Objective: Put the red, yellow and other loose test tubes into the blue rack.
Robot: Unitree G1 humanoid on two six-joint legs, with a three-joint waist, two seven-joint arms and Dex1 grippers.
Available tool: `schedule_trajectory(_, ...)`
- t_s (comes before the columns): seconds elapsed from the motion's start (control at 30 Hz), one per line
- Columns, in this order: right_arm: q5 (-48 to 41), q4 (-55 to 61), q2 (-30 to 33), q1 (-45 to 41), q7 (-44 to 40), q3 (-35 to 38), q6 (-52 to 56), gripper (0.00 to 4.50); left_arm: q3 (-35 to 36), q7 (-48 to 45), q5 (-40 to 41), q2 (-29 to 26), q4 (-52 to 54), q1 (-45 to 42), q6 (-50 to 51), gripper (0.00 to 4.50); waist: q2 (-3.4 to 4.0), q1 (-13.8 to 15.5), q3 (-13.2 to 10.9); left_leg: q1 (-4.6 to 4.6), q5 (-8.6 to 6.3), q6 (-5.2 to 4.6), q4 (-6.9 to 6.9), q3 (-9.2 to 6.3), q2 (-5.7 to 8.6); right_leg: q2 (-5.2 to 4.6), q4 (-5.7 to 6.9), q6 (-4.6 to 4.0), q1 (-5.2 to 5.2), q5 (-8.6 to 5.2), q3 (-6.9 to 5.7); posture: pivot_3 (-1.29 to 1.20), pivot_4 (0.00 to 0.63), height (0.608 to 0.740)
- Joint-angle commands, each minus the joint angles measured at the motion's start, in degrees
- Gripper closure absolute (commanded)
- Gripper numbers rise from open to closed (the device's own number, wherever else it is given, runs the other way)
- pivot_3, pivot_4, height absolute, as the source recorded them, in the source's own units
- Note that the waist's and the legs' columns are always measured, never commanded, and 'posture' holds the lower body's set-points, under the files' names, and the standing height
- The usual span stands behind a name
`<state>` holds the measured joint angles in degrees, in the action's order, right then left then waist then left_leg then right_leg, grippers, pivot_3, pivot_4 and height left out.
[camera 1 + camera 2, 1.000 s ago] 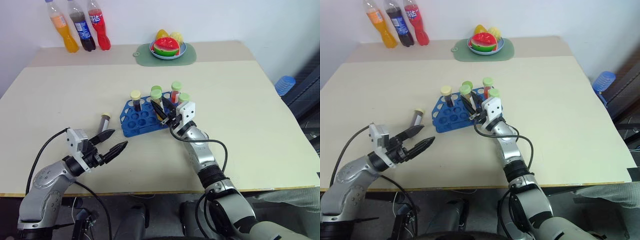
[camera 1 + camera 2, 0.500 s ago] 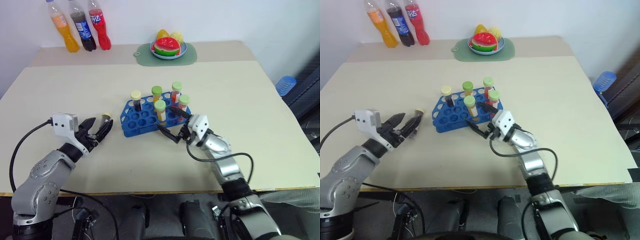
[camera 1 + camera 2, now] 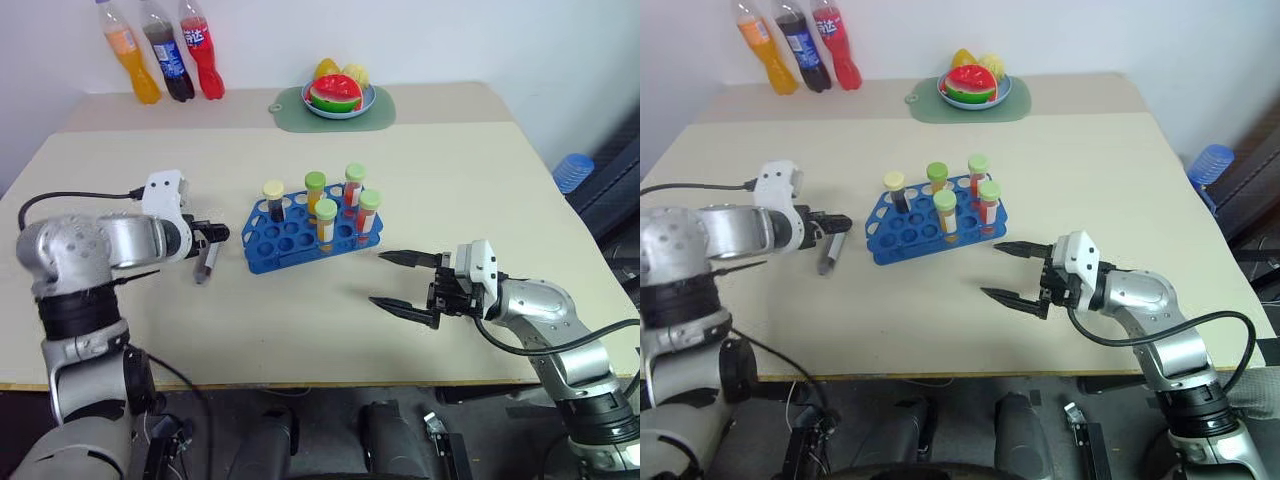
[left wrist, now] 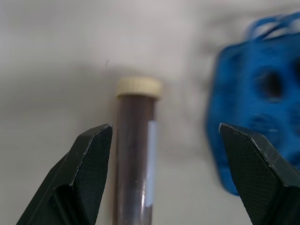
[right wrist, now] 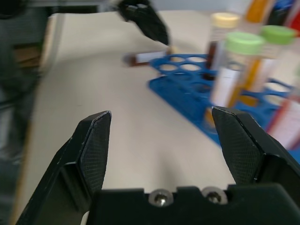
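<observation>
Left of the table's (image 3: 480, 180) centre I see 1 loose dark-brown tube (image 3: 207, 262), cream-capped, white-labelled, lying flat beside the blue rack (image 3: 300, 238), which holds 5 capped tubes. Left gripper (image 4: 161, 159) hangs spread above it; right gripper (image 3: 400, 280) gapes empty.

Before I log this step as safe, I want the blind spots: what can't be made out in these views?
- Dark tube: its lower end is cut off by the left wrist view's edge; the left claw covers part of it in the head views.
- Blue rack: blurred in the left wrist view, cut off at the edge.
- Racked tubes: labels blurred in the right wrist view, too small in the head views.
</observation>
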<state>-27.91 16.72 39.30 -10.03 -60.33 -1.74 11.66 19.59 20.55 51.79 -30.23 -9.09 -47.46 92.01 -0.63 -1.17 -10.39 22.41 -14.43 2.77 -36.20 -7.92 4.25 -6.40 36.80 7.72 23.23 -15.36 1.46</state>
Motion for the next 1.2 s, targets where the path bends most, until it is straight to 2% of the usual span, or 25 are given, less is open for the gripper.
schedule_trajectory(0.03,-1.31,2.48,0.88,-0.45,-0.58,1.77,0.70,0.75,-2.08,3.71,-1.12,-0.91,-9.06,-5.30,0.49,0.74,-0.04,0.37,-0.01,0.01,0.00,0.00,-0.01,0.00,0.01,-0.02,0.00,0.00,0.00,0.00,0.00,0.00,0.150,0.740)
schedule_trajectory(0.13,-0.35,2.26,1.03,-0.53,-0.25,2.43,0.03,0.75,-4.85,3.27,-4.36,-0.65,-16.18,-9.24,0.49,0.74,-0.12,0.57,-0.05,0.04,0.08,0.14,-0.02,0.02,0.07,-0.06,-0.02,0.01,0.02,0.00,0.00,0.00,0.150,0.740)
schedule_trajectory(0.2,-0.11,2.72,0.80,-0.50,0.24,2.29,0.06,0.68,-6.47,1.45,-7.02,-0.29,-18.79,-10.57,0.49,1.26,-0.14,0.53,-0.05,0.05,0.14,0.24,-0.01,0.05,0.09,-0.07,-0.03,0.01,0.01,0.00,0.00,0.00,0.150,0.740)
schedule_trajectory(0.23,0.03,2.98,0.71,-0.22,0.41,2.16,0.00,0.68,-7.16,0.56,-8.01,-0.08,-20.13,-11.01,0.49,1.54,-0.14,0.51,-0.05,0.05,0.14,0.26,-0.01,0.07,0.10,-0.08,-0.03,0.01,0.01,0.00,0.00,0.00,0.150,0.740)
schedule_trajectory(0.37,0.82,3.58,1.30,1.16,0.08,1.97,-0.44,0.68,-8.45,-2.30,-10.85,0.69,-23.48,-12.42,0.49,3.55,-0.14,0.48,-0.05,0.05,0.19,0.33,0.01,0.14,0.09,-0.08,0.02,0.01,0.06,0.00,-0.01,0.00,0.150,0.740)
schedule_trajectory(0.4,0.95,3.48,1.28,1.18,0.16,1.99,-0.48,0.68,-8.73,-3.03,-11.20,0.53,-23.59,-12.53,0.49,3.70,-0.14,0.47,-0.05,0.05,0.19,0.34,0.00,0.16,0.09,-0.08,0.03,0.01,0.06,0.00,0.00,0.00,0.150,0.740)
schedule_trajectory(0.5,1.45,2.55,1.18,1.21,0.05,2.10,-1.14,0.68,-9.03,-4.83,-10.38,-0.44,-22.86,-12.10,0.49,3.70,-0.14,0.46,-0.05,0.04,0.19,0.34,-0.01,0.19,0.09,-0.10,0.06,0.02,0.06,0.00,0.00,0.00,0.150,0.740)
schedule_trajectory(0.57,1.48,2.09,0.94,1.23,0.03,2.22,-1.27,0.68,-9.04,-6.69,-6.36,-2.26,-18.10,-9.73,0.49,3.70,-0.14,0.36,-0.05,0.04,0.19,0.34,-0.01,0.19,0.09,-0.10,0.08,0.02,0.07,-0.01,0.00,0.00,0.150,0.740)
schedule_trajectory(0.63,1.46,1.57,0.70,1.21,0.16,2.49,-1.33,0.68,-9.92,-10.07,-0.01,-5.78,-7.85,-4.82,0.49,3.70,-0.16,0.17,-0.06,0.04,0.19,0.34,-0.01,0.14,0.06,-0.15,0.15,0.02,0.15,-0.01,0.01,0.00,0.150,0.740)
schedule_trajectory(0.7,1.44,0.87,0.35,1.35,0.41,2.81,-1.57,0.68,-5.86,-15.58,1.53,-6.47,8.46,2.40,-2.49,3.70,-0.20,-0.18,-0.09,0.06,0.19,0.35,0.02,0.19,0.02,-0.19,0.20,0.02,0.25,-0.01,0.03,0.00,0.150,0.740)
schedule_trajectory(0.73,1.26,0.55,0.15,1.46,0.47,3.03,-1.60,0.68,-4.38,-18.11,1.52,-6.91,15.46,6.43,-5.55,3.70,-0.23,-0.06,-0.10,0.06,0.19,0.35,0.05,0.28,-0.09,-0.24,0.27,0.01,0.33,-0.01,0.06,0.00,0.150,0.740)
schedule_trajectory(0.8,1.02,-0.52,-0.46,1.41,0.66,3.26,-1.60,0.68,-3.29,-33.89,0.99,-9.01,28.54,17.81,-20.71,3.70,-0.25,0.03,-0.11,0.09,0.19,0.36,0.07,0.30,-0.11,-0.26,0.21,0.00,0.36,-0.01,0.06,0.00,0.150,0.740)
schedule_trajectory(0.87,1.78,-2.26,-0.97,1.26,0.63,3.03,-2.30,0.68,-3.44,-39.37,-1.90,-10.22,34.88,24.68,-29.03,3.70,-0.24,0.34,-0.11,0.08,0.19,0.37,0.06,0.42,-0.13,-0.30,0.20,-0.02,0.36,-0.01,0.09,0.00,0.150,0.740)
schedule_trajectory(0.97,2.22,-4.62,-1.11,0.46,0.24,2.94,-2.50,0.68,-8.08,-45.37,-11.71,-9.58,39.02,30.46,-45.84,3.70,-0.24,1.10,-0.11,0.04,0.14,0.26,0.03,0.47,-0.10,-0.33,0.10,-0.07,0.16,-0.02,-0.01,0.00,0.150,0.740)
schedule_trajectory(1.07,2.45,-6.58,-0.78,-0.60,0.45,3.32,-1.56,0.68,-12.75,-46.60,-20.53,-4.88,39.33,32.65,-60.67,3.70,-0.23,1.87,-0.10,0.01,-0.04,-0.06,0.00,0.55,-0.07,-0.33,-0.14,-0.10,-0.01,-0.01,-0.02,0.00,0.150,0.740)
schedule_trajectory(1.2,3.93,-8.27,0.31,-0.83,0.10,3.25,-1.53,0.68,-19.98,-45.21,-32.39,3.71,32.80,32.02,-78.02,3.70,-0.26,1.97,-0.09,0.04,-0.03,-0.04,0.00,0.57,0.00,-0.32,-0.53,-0.05,-0.17,0.06,-0.05,0.00,0.150,0.740)
